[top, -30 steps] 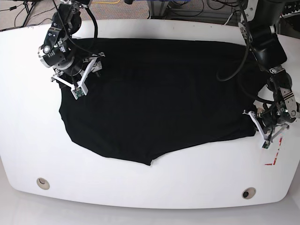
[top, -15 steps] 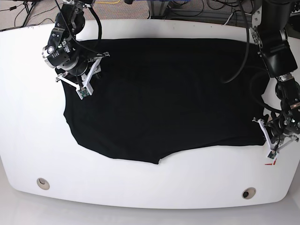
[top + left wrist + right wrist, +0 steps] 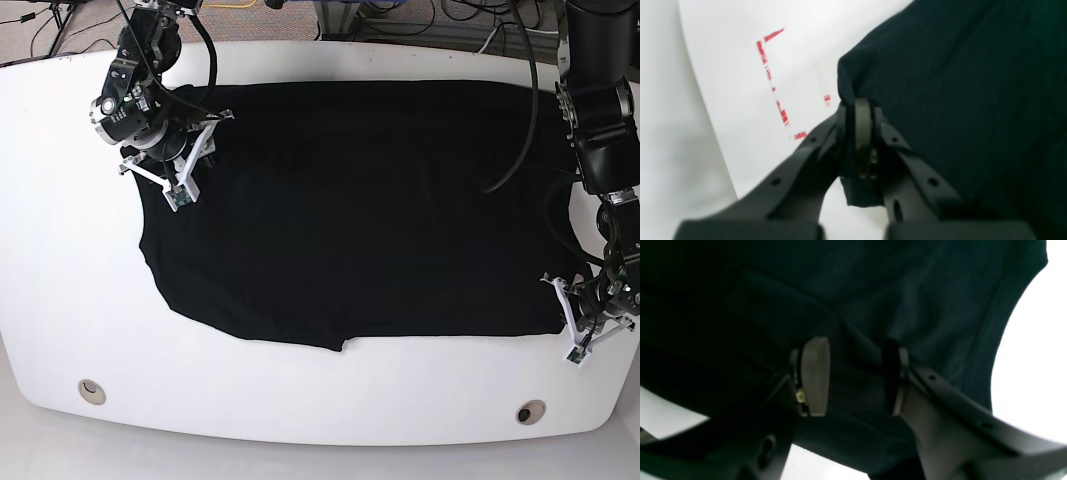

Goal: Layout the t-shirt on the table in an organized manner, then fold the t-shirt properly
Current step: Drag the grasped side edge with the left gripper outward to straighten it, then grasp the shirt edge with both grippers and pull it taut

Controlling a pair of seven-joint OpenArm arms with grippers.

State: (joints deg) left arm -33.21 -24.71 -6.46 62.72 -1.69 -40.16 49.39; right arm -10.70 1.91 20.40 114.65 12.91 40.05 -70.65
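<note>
The black t-shirt (image 3: 350,200) lies spread wide over the white table (image 3: 60,250), its front hem wavy and running to a point near the middle. My left gripper (image 3: 572,335) sits at the shirt's front right corner. In the left wrist view that gripper (image 3: 862,103) is shut on the bunched corner of the t-shirt (image 3: 957,83). My right gripper (image 3: 172,180) hovers above the shirt's back left part. In the right wrist view its pads (image 3: 815,373) stand apart, with nothing between them and the t-shirt (image 3: 873,290) below.
Red tape marks (image 3: 773,76) lie on the table beside the held corner. Two round grommet holes (image 3: 92,390) (image 3: 530,411) sit near the front edge. Cables and equipment crowd the floor behind the table's back edge.
My left gripper has pulled the right corner toward the front right, stretching the shirt and straightening its hem. My right gripper's jaws have narrowed partly above the cloth at the back left.
</note>
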